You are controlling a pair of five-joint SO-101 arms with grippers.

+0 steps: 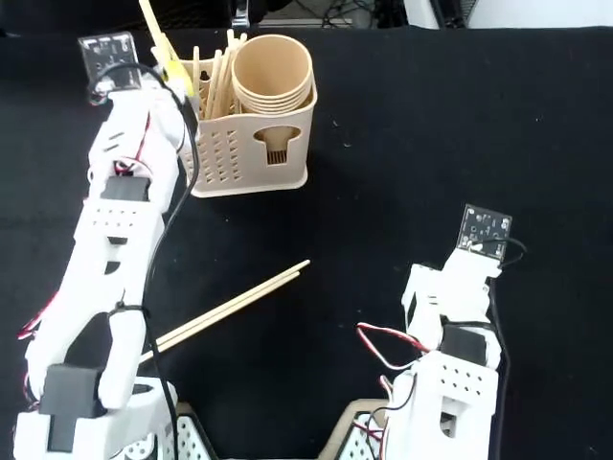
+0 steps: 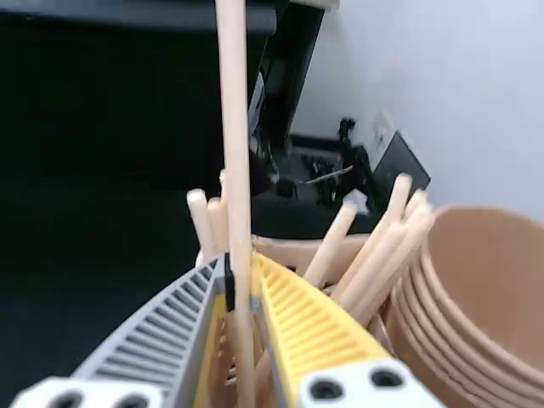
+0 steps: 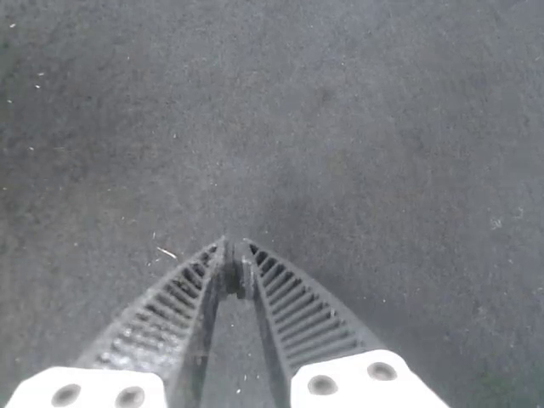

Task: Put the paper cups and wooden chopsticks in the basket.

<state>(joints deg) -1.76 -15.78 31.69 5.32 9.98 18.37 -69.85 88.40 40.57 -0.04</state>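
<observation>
One chopstick point(image 2: 231, 127) is gripped by the left gripper point(image 2: 240, 276) over the basket point(image 1: 251, 153), in which stacked paper cups point(image 1: 273, 72) and other chopsticks point(image 2: 374, 251) are held. Two chopsticks point(image 1: 235, 305) are seen lying on the black table point(image 1: 431, 125). The right gripper point(image 3: 232, 255) is closed on nothing.

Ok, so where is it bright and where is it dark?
High view: the black table soaks up light, no glare; the paper cups and basket look pale. Left wrist view: bright wall behind the held chopstick. Right wrist view: even light, no hard shadow under the right gripper.
</observation>
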